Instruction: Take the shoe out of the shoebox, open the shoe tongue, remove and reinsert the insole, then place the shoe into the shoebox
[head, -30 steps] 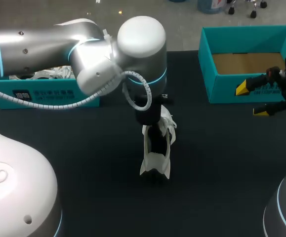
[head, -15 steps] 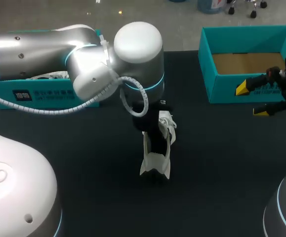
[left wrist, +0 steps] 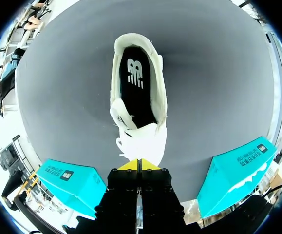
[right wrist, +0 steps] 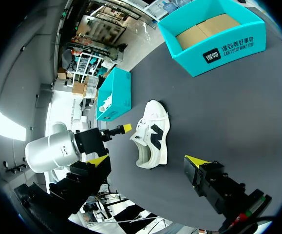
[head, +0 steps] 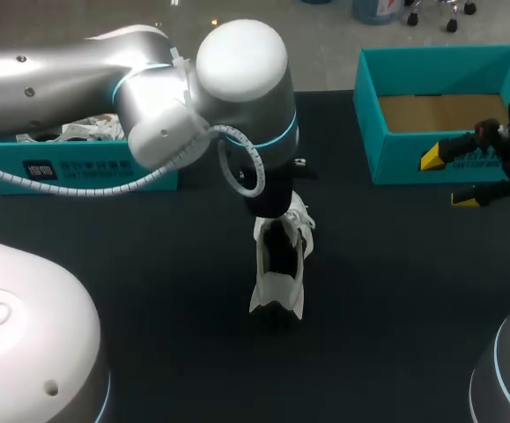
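A white shoe [head: 278, 291] stands on the black table's middle, its opening upward. In the left wrist view the black insole [left wrist: 135, 87] lies inside the shoe [left wrist: 155, 141]. My left gripper [left wrist: 140, 164] is shut, its yellow tips together just above the laced front of the shoe; whether they pinch anything I cannot tell. In the head view the left arm's wrist [head: 268, 189] hides it. My right gripper [head: 448, 180] hangs open and empty at the table's right, in front of the teal shoebox [head: 404, 154]. From the right wrist, the shoe [right wrist: 153, 134] lies ahead of the open gripper [right wrist: 147, 161].
The open teal shoebox holds only its brown cardboard floor. A second teal box [head: 78, 167] with white paper inside stands at the back left, behind my left arm [head: 237, 97]. Black tabletop [head: 387, 291] lies bare around the shoe.
My left arm's wrist has shifted slightly over the shoe's front. The shoe and the right arm have not moved.
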`<move>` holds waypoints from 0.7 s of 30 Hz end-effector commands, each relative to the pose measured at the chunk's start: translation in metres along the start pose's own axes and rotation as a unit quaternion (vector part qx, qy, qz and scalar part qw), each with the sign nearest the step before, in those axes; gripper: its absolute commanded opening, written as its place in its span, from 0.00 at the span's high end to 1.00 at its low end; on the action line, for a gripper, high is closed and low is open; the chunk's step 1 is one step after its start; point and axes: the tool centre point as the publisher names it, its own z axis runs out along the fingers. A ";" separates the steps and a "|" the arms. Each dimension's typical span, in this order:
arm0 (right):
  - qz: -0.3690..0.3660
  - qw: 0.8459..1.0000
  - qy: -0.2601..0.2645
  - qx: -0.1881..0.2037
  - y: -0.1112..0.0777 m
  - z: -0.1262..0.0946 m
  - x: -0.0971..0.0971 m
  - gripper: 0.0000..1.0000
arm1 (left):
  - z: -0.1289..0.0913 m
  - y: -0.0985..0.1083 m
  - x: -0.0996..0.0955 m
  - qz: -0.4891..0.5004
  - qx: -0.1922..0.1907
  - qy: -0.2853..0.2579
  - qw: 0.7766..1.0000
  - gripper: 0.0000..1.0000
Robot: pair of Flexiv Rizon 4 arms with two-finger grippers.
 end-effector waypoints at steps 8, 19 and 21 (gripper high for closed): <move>0.001 1.000 -0.002 0.000 0.000 0.000 0.000 0.00 | 0.018 -0.019 -0.002 0.009 0.031 0.017 0.999 1.00; 0.001 1.000 -0.002 0.000 0.000 0.000 0.000 0.00 | 0.022 -0.056 0.017 -0.009 0.057 0.029 0.998 1.00; 0.001 1.000 -0.002 0.000 0.000 0.000 0.000 0.00 | 0.022 -0.060 0.018 -0.009 0.062 0.034 0.997 1.00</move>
